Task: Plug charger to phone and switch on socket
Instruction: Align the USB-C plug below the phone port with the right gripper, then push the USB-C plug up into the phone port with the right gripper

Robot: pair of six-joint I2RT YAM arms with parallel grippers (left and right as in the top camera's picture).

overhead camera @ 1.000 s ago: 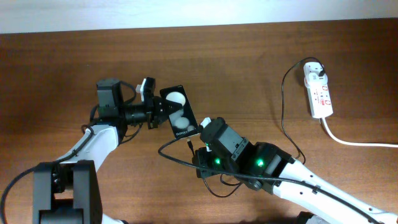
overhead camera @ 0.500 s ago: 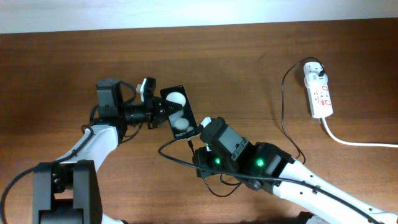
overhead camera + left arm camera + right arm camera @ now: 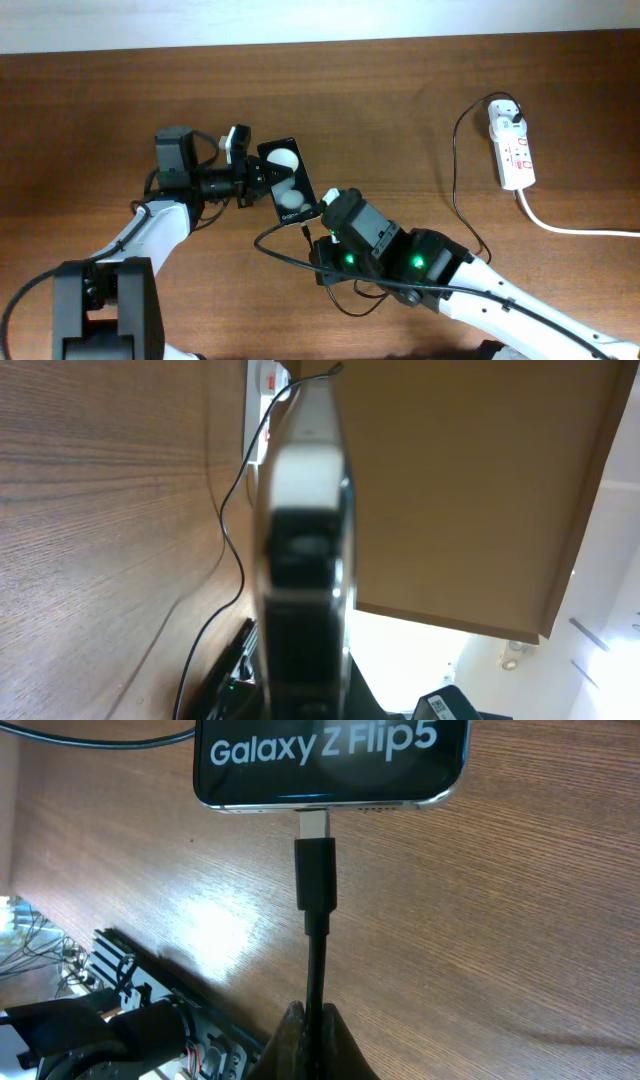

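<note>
Your right gripper (image 3: 316,1020) pinches shut on the charger (image 3: 316,880), its tip meeting the phone (image 3: 330,760) straight ahead; your left gripper (image 3: 262,177) clamps the phone.

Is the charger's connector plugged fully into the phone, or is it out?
Not fully in. The charger connector meets the phone at its bottom edge, but bare metal shows between them.

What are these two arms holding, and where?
Left tool clamps the phone by its long edge; right tool pinches the charger cable behind its connector.
</note>
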